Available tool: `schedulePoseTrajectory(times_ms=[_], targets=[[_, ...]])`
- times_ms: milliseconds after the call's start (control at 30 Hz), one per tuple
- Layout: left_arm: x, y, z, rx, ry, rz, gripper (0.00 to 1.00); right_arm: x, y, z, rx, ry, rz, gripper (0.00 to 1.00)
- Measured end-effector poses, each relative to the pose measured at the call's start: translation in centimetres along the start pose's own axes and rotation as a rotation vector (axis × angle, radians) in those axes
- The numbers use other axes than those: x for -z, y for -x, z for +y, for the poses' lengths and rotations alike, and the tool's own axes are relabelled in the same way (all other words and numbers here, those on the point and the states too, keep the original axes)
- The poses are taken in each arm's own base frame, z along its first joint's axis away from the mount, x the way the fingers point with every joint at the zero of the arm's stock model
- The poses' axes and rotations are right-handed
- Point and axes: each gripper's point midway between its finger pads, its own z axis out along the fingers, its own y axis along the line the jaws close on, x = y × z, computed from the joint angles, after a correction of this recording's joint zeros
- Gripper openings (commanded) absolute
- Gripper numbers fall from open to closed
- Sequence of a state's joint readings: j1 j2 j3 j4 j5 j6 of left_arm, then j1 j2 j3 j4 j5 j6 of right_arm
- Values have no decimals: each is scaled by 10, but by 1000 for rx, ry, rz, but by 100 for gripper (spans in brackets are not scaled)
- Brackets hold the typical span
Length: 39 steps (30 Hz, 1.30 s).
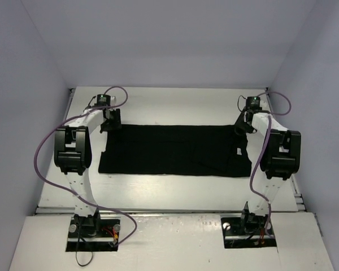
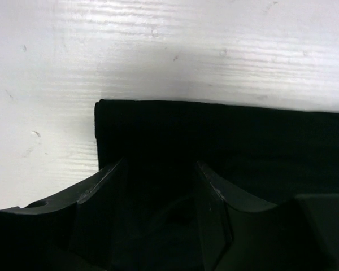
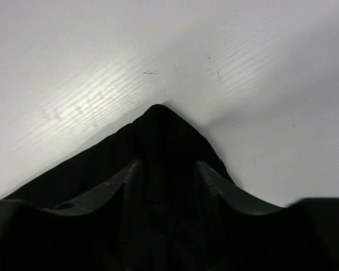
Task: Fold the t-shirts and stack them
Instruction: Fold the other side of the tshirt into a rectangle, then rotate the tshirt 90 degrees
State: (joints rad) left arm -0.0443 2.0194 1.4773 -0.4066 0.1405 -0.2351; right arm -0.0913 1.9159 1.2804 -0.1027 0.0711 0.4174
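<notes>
Claws at the two far corners of the shirt. Left claw (image 2: pixel 160 164) and right claw (image 3: pixel 168 164) each hang low over one corner of the black t-shirt (image 1: pixel 169 149). The shirt lies flat between them and runs back toward the arm bases on the white table (image 1: pixel 175 101). Risk, as judged: closing too high would catch only the upper layer, or nothing, and the corner would slip free during the fold. Unequal lifts by the two arms would skew the fold line and leave creases. Both claws stand partly apart, their fingers (image 2: pixel 107 180) straddling dark cloth. Neither visibly pinches it, and contact beneath the tips cannot be told.
</notes>
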Motion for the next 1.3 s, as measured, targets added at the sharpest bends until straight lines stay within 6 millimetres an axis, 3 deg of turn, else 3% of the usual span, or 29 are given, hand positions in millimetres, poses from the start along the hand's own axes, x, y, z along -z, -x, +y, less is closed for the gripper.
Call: schedulePoseTrajectory(times_ms=[167, 300, 633, 833, 933, 1100, 1300], targets=[[21, 18, -7, -153, 8, -31, 48, 50, 23, 2, -51, 41, -97, 53], [29, 18, -14, -226, 19, -37, 48, 75, 7, -9, -100, 46, -105, 54], [24, 1, -7, -279, 85, 17, 48, 65, -95, -30, -159, -25, 96, 57], [6, -18, -2, -286, 125, 98, 48, 56, -115, -26, -179, -55, 140, 57], [2, -19, 2, -264, 151, 118, 48, 46, -107, -22, -190, -76, 138, 57], [3, -23, 9, -194, 173, 132, 48, 20, -75, -7, -185, -104, 97, 57], [19, -56, 23, -122, 177, 176, 48, -22, -19, 39, -89, -70, 15, 57]])
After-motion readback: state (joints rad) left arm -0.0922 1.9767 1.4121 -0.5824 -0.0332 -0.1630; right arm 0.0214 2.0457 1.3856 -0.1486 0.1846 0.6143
